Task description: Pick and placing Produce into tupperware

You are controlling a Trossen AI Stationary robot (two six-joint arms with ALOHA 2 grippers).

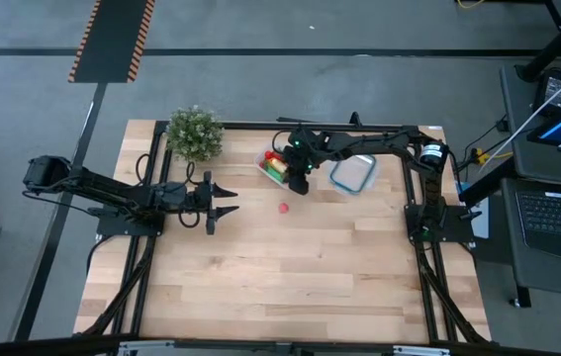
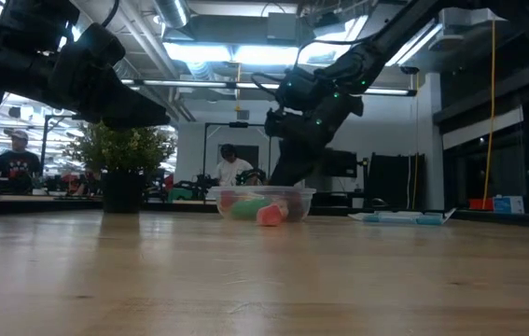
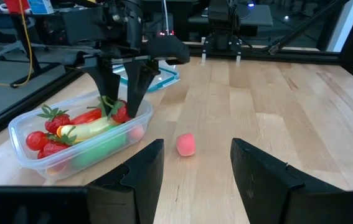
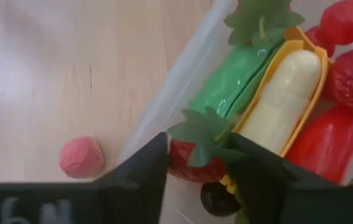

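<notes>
The clear tupperware (image 1: 275, 166) stands at the table's far middle. It holds a yellow banana (image 4: 288, 93), a green piece (image 4: 238, 81), red pieces and strawberries. My right gripper (image 3: 123, 109) reaches down into its near-right corner, shut on a strawberry (image 4: 195, 155) with a green leafy top. A small pink-red piece (image 1: 283, 209) lies on the bare wood in front of the tupperware. My left gripper (image 1: 226, 201) hovers open at the left, pointing toward that piece and touching nothing. My right gripper pinches the strawberry's red body (image 4: 185, 163) between its two fingers, one on each side, just under the leafy top. The fingers (image 3: 137, 93) come slanting down from above, from the table's right. The strawberry sits low inside the tupperware by its wall; whether it rests on the other produce, I cannot tell.
A clear blue-rimmed lid (image 1: 353, 174) lies flat just right of the tupperware, under the right arm. A bushy potted plant (image 1: 194, 133) stands at the far left. Bare wood stretches across the near half of the table (image 1: 290, 287).
</notes>
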